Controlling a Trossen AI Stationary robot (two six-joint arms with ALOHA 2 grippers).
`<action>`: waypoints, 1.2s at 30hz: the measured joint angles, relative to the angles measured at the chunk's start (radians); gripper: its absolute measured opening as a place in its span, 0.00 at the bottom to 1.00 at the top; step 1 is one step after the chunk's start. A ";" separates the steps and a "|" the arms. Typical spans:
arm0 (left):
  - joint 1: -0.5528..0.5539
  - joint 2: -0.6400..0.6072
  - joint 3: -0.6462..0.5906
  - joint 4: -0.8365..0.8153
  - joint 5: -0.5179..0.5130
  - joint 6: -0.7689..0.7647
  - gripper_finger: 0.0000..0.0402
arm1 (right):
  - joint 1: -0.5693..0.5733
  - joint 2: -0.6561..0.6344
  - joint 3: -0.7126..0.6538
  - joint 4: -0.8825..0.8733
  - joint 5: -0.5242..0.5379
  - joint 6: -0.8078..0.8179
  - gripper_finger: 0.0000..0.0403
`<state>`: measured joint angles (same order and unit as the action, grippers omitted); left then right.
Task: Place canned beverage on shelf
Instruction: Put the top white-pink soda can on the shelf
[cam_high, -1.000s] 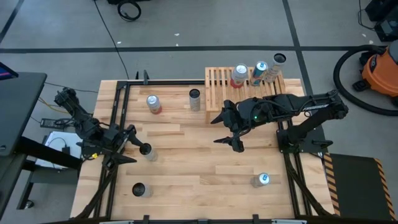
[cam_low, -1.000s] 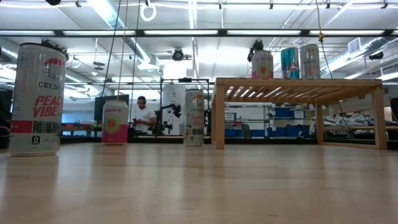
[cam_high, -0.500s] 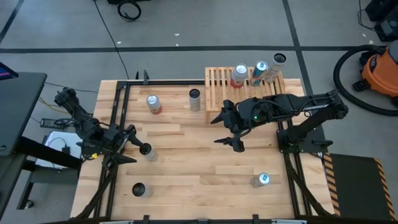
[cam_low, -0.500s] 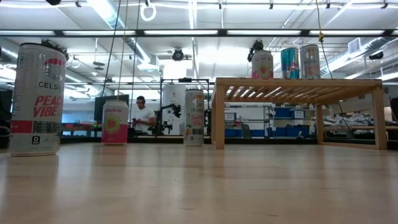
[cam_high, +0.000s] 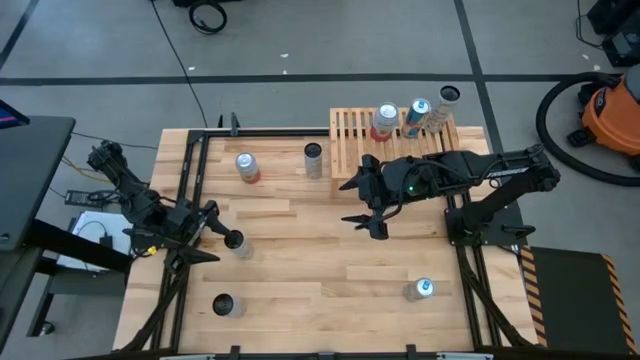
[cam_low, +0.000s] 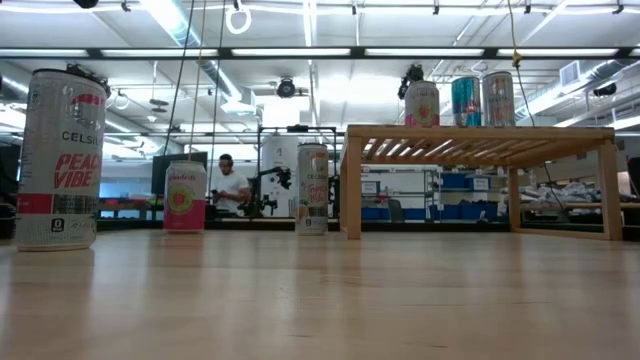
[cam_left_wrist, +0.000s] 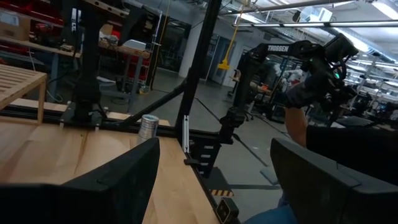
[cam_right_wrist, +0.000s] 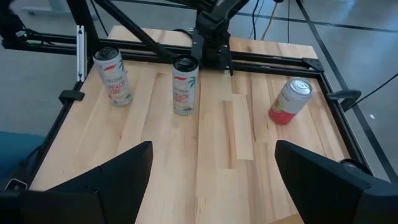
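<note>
The light-wood slatted shelf (cam_high: 390, 140) stands at the table's far right, with three cans (cam_high: 417, 115) upright on its far side; the low view shows them on the shelf top (cam_low: 466, 100). Several more cans stand on the table, among them a pink one (cam_high: 247, 167), one beside the shelf (cam_high: 314, 160) and one at the near right (cam_high: 420, 290). My right gripper (cam_high: 362, 207) hangs open above the table just in front of the shelf, holding nothing (cam_right_wrist: 212, 144). My left gripper (cam_high: 210, 235) is open at the left side, raised beside a can (cam_high: 237, 242), with nothing between its fingers (cam_left_wrist: 214, 143).
Black frame rails (cam_high: 185, 190) run along the table's left, far and right sides. Another can (cam_high: 224, 305) stands at the near left. Bare wood lies across the middle of the table (cam_high: 320, 250). A person stands in the room beyond the table (cam_low: 232, 187).
My right gripper has turned slightly at the wrist, its near finger swinging a little toward the far edge; it stays open and in place. No can has moved.
</note>
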<state>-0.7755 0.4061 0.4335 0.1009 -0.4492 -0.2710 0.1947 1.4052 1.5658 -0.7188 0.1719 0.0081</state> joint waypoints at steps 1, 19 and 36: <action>0.000 0.000 0.000 0.001 0.000 -0.006 0.79 | 0.000 0.000 0.000 0.000 0.000 0.000 0.86; 0.000 0.000 0.000 0.006 -0.029 -0.039 0.79 | 0.000 0.000 0.000 0.000 0.000 0.052 0.86; 0.000 0.000 0.000 0.006 -0.071 -0.032 0.79 | 0.000 0.000 0.000 0.000 0.000 0.052 0.86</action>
<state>-0.7757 0.4057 0.4338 0.1066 -0.5202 -0.3031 0.1951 1.4052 1.5658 -0.7185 0.1722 0.0605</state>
